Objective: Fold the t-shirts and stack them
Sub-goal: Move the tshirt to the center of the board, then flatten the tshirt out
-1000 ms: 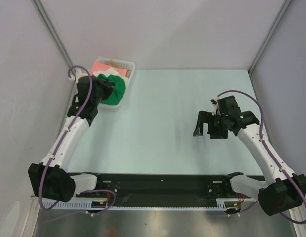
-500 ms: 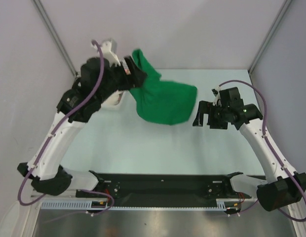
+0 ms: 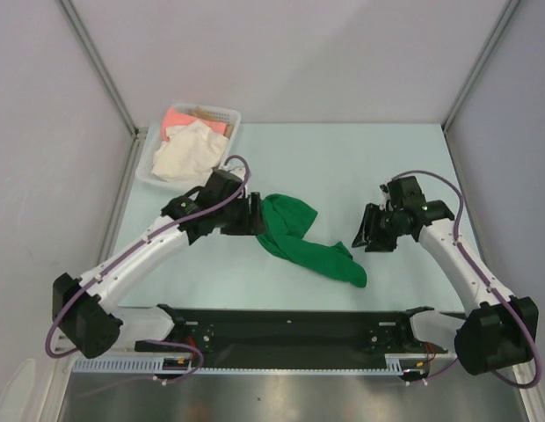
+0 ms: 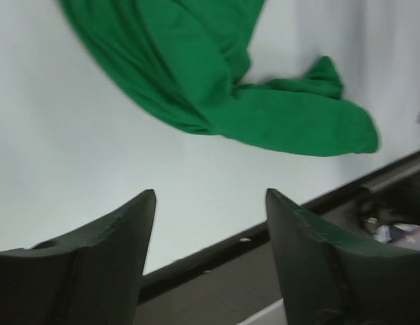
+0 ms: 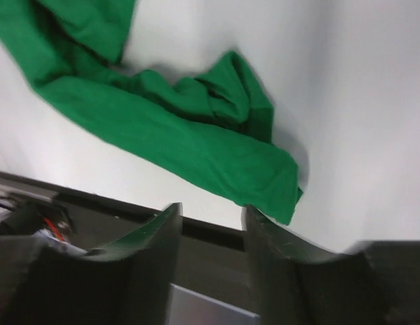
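A bright green t-shirt (image 3: pixel 303 237) lies crumpled in a long strip on the middle of the table, apart from both grippers. My left gripper (image 3: pixel 255 218) sits at its left end, open and empty; in the left wrist view the green shirt (image 4: pixel 217 88) lies beyond the left gripper (image 4: pixel 210 193). My right gripper (image 3: pixel 365 233) hovers just right of the shirt's near end, open and empty, and the right wrist view has the cloth (image 5: pixel 176 128) just past the right gripper (image 5: pixel 211 206). A cream-white t-shirt (image 3: pixel 186 151) and a salmon-pink one (image 3: pixel 180 117) lie in the basket.
The white lattice basket (image 3: pixel 235 119) stands at the back left corner. A black rail (image 3: pixel 290 325) with the arm bases runs along the table's near edge. Grey walls and metal posts close in the left, right and back sides.
The left arm lifted the green shirt out of the basket, swung it over the table and let go; the shirt now lies on the table. The right jaws have narrowed by more than half.
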`<state>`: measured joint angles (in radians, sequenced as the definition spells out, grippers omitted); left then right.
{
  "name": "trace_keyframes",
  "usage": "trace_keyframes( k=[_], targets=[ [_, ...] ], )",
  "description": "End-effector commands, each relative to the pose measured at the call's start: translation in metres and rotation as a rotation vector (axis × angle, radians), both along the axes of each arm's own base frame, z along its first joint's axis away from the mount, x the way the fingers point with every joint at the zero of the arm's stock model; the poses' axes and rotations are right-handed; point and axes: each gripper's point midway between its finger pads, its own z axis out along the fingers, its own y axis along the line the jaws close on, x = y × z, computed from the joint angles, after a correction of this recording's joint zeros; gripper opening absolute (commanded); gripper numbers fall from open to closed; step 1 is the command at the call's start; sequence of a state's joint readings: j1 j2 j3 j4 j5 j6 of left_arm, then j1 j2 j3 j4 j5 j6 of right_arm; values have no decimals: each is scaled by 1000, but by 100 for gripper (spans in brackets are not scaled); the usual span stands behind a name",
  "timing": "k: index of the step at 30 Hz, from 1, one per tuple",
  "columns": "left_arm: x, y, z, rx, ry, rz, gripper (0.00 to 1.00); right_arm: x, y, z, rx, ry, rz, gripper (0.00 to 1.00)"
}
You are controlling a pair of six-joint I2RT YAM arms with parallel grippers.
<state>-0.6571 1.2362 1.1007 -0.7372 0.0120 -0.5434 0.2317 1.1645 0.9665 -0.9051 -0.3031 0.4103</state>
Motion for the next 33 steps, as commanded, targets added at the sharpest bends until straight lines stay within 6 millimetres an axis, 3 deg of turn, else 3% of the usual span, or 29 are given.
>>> trace_keyframes(
  k=[1, 4, 8, 10, 12, 15, 17, 19, 21, 22, 24, 26, 27, 29, 30, 31, 32, 33],
  targets=[
    [9, -57, 6, -167, 62, -147, 75, -10, 6, -21, 76, 112, -50, 62],
    [10, -75, -9, -164, 111, -190, 77, -27, 4, -44, 73, 166, -75, 66],
    [18, -87, -37, -86, 193, -189, 71, -39, -1, -66, 81, 238, -125, 65],
    [16, -92, -49, -75, 218, -186, 82, -42, -3, -75, 84, 261, -134, 62],
    [14, -93, -64, -59, 255, -177, 84, -45, -10, -83, 60, 296, -160, 61],
    [18, -97, -78, -45, 263, -189, 77, -37, 0, -80, 124, 272, -149, 56],
    [22, -98, -85, -23, 282, -190, 60, -33, -2, -83, 109, 285, -140, 51],
    [25, -100, -94, -3, 296, -190, 44, -28, -2, -84, 116, 283, -131, 33],
    [28, -103, -96, -5, 293, -190, 37, -24, 0, -81, 130, 270, -123, 19],
    [29, -102, -98, 4, 297, -192, 27, -22, -1, -80, 126, 269, -127, 0],
    [33, -103, -85, 14, 269, -189, 20, -12, -10, -66, 74, 225, -140, 0],
    [46, -101, -59, 29, 179, -168, 20, 3, -17, -38, 58, 130, -153, 0],
    [47, -96, -49, 56, 152, -165, 20, 19, -17, -5, 63, 40, -149, 0],
    [64, -92, -3, 46, 25, -128, 30, 39, -26, 49, 48, -144, -191, 0],
    [67, -88, 14, 49, -11, -124, 41, 59, -27, 115, 72, -325, -202, 0],
    [74, -93, 48, 5, -76, -122, 55, 67, -37, 150, 44, -431, -248, 0],
    [79, -86, 75, 4, -148, -98, 62, 71, -43, 193, 43, -540, -276, 0],
    [81, -86, 96, -18, -191, -95, 68, 69, -53, 260, 39, -697, -317, 0]
  ],
)
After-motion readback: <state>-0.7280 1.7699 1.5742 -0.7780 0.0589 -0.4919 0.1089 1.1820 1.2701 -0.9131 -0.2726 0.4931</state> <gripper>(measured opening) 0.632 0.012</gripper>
